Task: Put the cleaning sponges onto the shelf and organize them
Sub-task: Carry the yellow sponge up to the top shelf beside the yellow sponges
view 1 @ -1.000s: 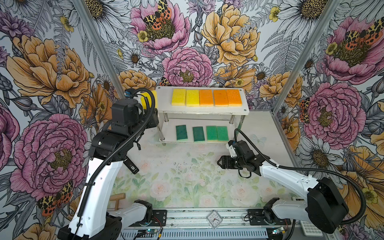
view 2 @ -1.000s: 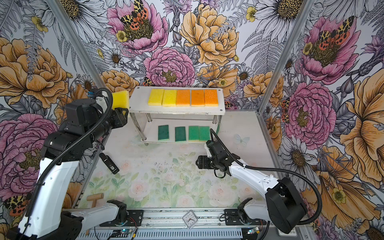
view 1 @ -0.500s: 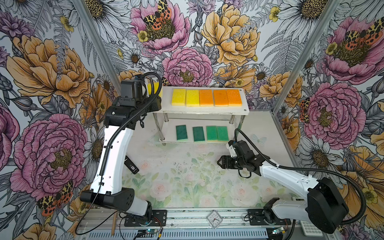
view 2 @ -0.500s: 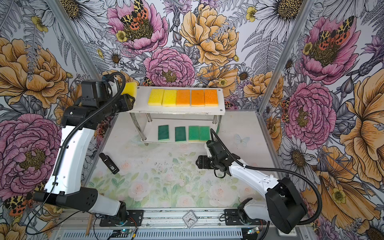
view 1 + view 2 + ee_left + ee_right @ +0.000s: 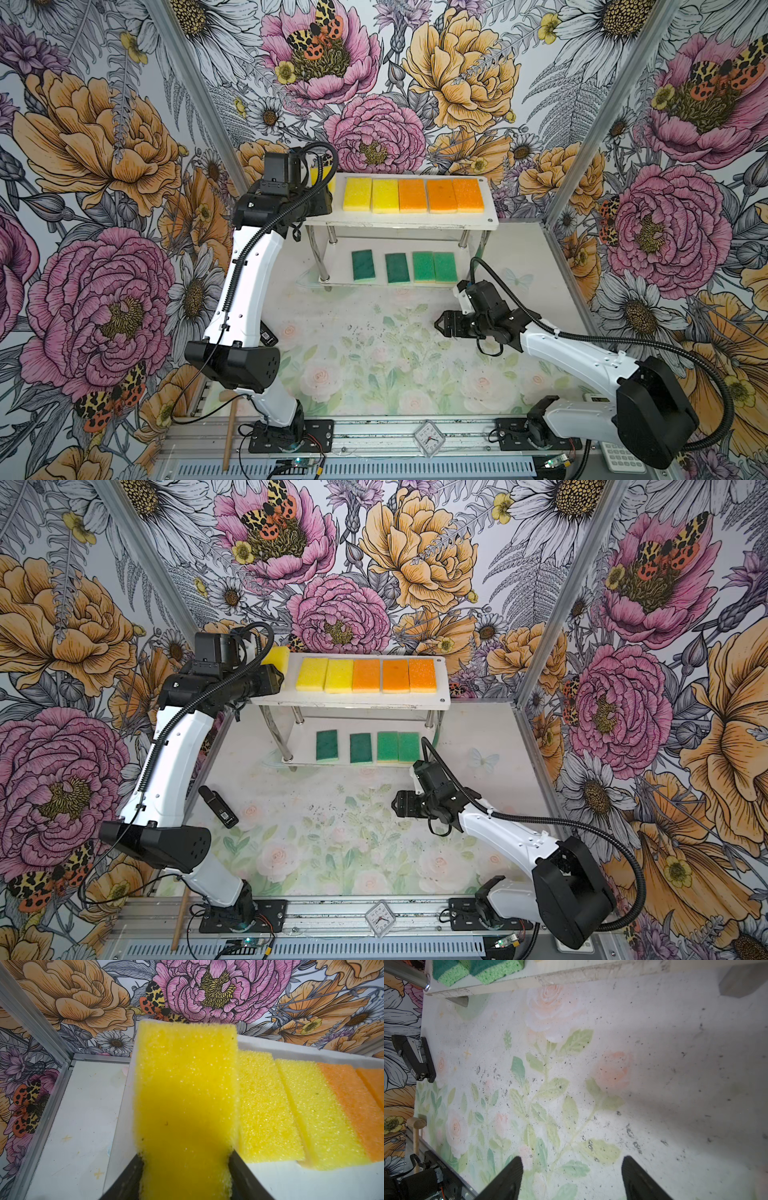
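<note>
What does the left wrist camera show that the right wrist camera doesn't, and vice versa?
Left wrist only: left gripper shut on a yellow sponge, beside the top board's yellow and orange sponges. Right wrist only: right gripper open and empty, green sponges on the lower board, a black device. Both: the shelf, table and floral wall.

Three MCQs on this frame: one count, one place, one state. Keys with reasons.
1. Green sponges on the lower board? A two; B four; C six.
2. Where is the yellow sponge in the left gripper? A at the top board's left end; B on the lower board; C on the table.
3. Right gripper? A shut on a sponge; B open, empty; C shut, empty.
Answers: 1 B, four lie in a row; 2 A, left wrist view shows it beside the shelved yellow sponges; 3 B, jaws apart, nothing between.
</note>
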`<state>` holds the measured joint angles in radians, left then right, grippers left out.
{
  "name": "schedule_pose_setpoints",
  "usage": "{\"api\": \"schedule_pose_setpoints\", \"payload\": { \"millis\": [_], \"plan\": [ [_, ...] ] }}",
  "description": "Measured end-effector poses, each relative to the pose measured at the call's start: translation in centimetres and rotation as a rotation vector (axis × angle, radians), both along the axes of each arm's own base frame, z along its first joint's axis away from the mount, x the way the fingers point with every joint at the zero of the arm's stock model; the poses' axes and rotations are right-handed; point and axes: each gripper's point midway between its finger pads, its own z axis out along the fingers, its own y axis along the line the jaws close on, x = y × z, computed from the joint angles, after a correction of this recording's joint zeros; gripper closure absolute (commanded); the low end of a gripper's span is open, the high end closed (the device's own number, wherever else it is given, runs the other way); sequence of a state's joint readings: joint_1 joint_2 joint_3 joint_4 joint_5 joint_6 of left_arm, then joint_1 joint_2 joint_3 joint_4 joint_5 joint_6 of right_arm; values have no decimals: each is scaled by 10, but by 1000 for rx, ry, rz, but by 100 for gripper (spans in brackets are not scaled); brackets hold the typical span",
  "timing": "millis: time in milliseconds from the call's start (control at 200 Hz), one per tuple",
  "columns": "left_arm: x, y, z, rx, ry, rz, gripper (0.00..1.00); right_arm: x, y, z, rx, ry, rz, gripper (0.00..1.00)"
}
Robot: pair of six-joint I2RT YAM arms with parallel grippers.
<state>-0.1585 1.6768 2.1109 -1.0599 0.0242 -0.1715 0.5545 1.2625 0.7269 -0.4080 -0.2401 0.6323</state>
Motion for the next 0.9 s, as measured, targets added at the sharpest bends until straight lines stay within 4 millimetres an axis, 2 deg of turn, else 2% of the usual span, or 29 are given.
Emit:
{"api": "schedule_pose_setpoints", "payload": {
  "millis": [330,901],
  "plan": [
    [16,-3,-7,1,13,0,43,-1,0,-1,0,4,-3,23],
    [17,-4,-9,10,13,4,37,-2,-2,-2,-3,5,-5,23]
  ]
}}
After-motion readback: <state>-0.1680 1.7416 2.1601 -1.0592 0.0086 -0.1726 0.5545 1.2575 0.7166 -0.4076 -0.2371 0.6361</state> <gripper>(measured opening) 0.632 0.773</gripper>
